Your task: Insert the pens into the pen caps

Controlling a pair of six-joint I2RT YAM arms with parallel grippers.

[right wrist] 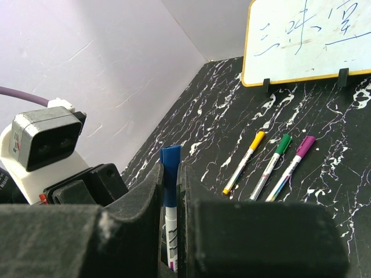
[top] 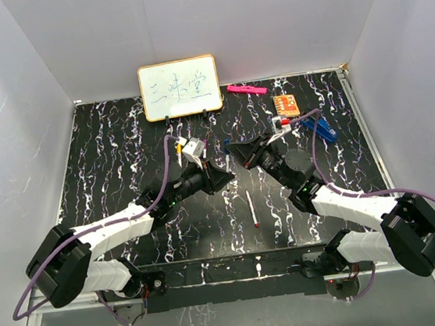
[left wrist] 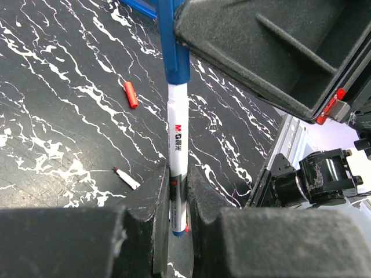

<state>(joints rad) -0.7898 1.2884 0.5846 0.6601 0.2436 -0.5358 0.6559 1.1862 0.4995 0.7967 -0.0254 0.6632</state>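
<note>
Left gripper is clamped on the tail of a white pen, and right gripper pinches the blue cap that sits over the pen's other end. The two meet above the middle of the table. Three capped pens — yellow, green, purple — lie near the whiteboard's foot; an uncapped pen lies farther from it

Left arm and right arm share white shells, black joints, purple cables, matte black fingers.
</note>
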